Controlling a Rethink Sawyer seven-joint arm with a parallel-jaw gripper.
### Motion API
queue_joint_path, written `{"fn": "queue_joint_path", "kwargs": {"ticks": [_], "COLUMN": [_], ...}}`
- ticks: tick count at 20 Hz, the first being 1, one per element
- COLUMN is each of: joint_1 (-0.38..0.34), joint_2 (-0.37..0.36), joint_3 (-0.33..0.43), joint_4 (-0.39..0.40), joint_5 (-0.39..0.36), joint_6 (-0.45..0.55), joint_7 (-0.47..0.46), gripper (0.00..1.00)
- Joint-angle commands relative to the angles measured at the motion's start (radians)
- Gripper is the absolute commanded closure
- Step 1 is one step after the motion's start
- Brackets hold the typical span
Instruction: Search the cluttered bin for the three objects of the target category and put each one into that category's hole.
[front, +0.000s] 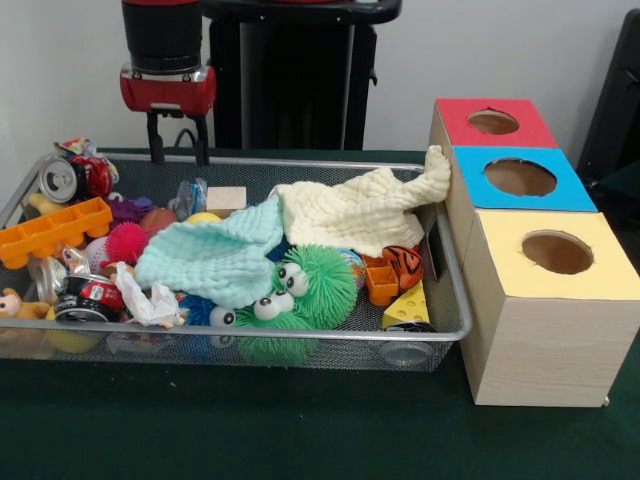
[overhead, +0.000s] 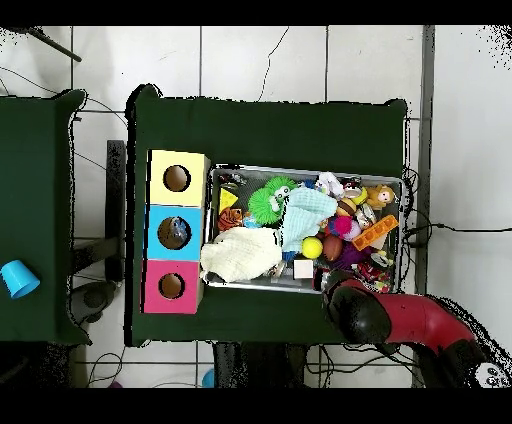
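Observation:
My gripper (front: 179, 150) hangs open above the back left rim of the wire bin (front: 445, 262), holding nothing. The bin is heaped with toys: a mint cloth (front: 215, 257), a cream cloth (front: 355, 208) draped towards the boxes, green fuzzy toys with eyes (front: 300, 290), an orange brick (front: 52, 230), a crushed can (front: 62, 179), a pink spiky ball (front: 127, 241), a cheese wedge (front: 408, 307) and a tiger toy (front: 402, 265). Beside the bin stand boxes with a red hole (front: 493, 122), a blue hole (front: 519, 177) and a yellow hole (front: 557, 252). From overhead my arm (overhead: 400, 320) covers the gripper at the bin's (overhead: 405, 205) lower right corner.
The cloths hide much of what lies beneath them. A wooden block (front: 226, 197) and a yellow ball (overhead: 312, 247) lie near the bin's back. A blue cup (overhead: 15, 278) sits on a separate table at the left of the overhead view. Green cloth covers the table (front: 300, 430).

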Motion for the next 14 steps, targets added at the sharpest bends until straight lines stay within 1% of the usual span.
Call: {"fn": "queue_joint_path", "kwargs": {"ticks": [1,5,10,12,14], "joint_1": [-0.021,-0.019,0.0,0.001,0.008], "joint_2": [0.014,0.003,0.025,0.031,0.034], "joint_3": [0.021,0.023,0.013,0.017,0.014], "joint_4": [0.015,0.018,0.004,0.003,0.003], "joint_5": [-0.035,-0.03,-0.079,-0.087,-0.092], "joint_6": [0.01,0.018,-0.007,-0.003,-0.006], "joint_7": [-0.007,-0.008,-0.025,-0.035,-0.026], "gripper": [0.0,0.0,0.0,0.0,0.0]}}
